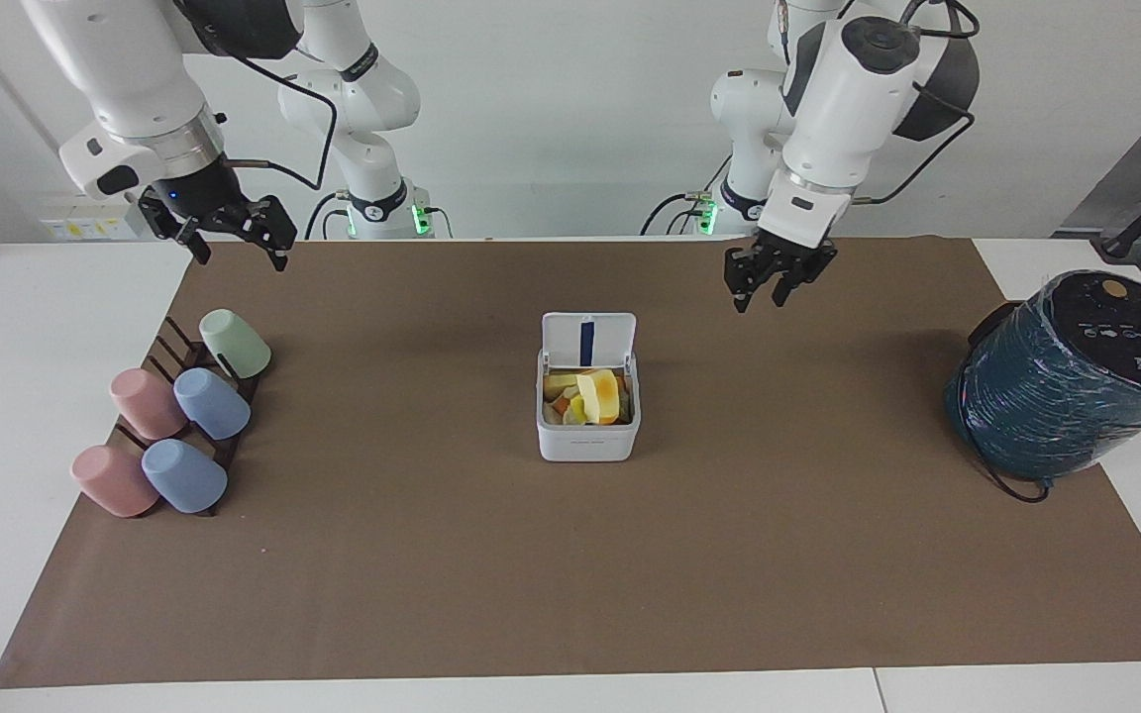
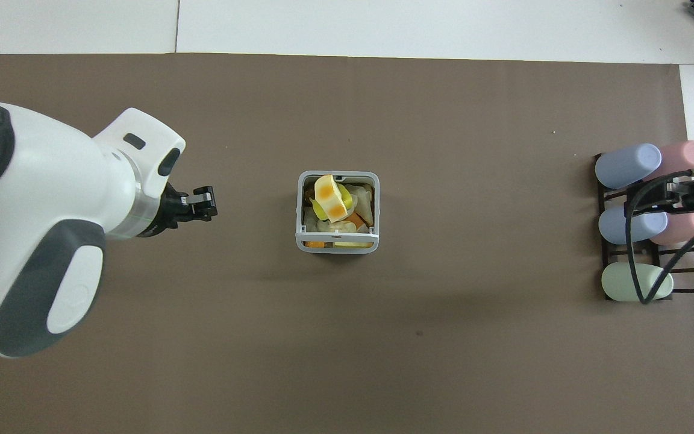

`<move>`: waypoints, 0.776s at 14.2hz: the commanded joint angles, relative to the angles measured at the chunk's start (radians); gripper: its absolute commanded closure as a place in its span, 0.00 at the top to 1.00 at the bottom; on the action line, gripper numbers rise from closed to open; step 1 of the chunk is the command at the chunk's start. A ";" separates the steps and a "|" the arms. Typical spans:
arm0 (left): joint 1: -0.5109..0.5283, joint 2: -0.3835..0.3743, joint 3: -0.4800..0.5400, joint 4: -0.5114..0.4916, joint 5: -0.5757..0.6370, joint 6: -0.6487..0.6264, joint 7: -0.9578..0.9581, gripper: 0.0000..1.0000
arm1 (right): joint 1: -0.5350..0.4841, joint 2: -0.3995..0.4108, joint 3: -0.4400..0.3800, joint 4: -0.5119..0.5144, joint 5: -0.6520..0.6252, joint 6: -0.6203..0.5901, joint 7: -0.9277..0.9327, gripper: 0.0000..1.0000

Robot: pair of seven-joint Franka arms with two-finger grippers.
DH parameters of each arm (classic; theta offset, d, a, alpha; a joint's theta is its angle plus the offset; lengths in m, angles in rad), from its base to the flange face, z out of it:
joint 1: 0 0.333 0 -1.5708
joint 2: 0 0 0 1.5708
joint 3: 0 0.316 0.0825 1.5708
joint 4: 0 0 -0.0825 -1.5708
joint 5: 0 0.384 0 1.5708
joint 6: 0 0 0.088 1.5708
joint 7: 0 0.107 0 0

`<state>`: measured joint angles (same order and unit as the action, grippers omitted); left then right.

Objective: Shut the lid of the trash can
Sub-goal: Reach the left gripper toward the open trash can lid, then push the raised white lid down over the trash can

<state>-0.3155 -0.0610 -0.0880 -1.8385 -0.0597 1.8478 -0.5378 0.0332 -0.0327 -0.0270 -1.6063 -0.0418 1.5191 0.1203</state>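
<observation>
The small white trash can (image 1: 587, 443) stands in the middle of the brown mat, full of yellow and orange scraps. Its lid (image 1: 588, 340) stands upright on the robots' side, blue strip showing. In the overhead view the trash can (image 2: 337, 246) shows its grey rim, with the lid edge-on. My left gripper (image 1: 759, 295) hangs in the air over the mat, toward the left arm's end from the lid and apart from it; it also shows in the overhead view (image 2: 205, 204). My right gripper (image 1: 239, 253) is open and empty, waiting above the cup rack.
A dark rack of pastel cups (image 1: 179, 426) lies at the right arm's end of the mat, also in the overhead view (image 2: 630, 217). A large teal wrapped cylinder (image 1: 1066, 386) with a black cable stands at the left arm's end.
</observation>
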 commanded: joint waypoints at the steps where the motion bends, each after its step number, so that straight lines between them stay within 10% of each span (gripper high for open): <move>1: -0.117 -0.088 0.016 -0.155 -0.012 0.123 -0.121 0.18 | -0.004 -0.027 0.004 -0.029 -0.003 0.003 -0.001 1.00; 11: -0.337 0.012 0.019 -0.234 -0.012 0.512 -0.521 0.09 | -0.004 -0.027 0.004 -0.027 -0.003 0.003 -0.001 1.00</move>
<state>-0.6512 -0.0775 -0.0893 -2.0622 -0.0659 2.2640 -1.0430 0.0332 -0.0328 -0.0270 -1.6063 -0.0417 1.5191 0.1203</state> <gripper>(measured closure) 0.912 0.000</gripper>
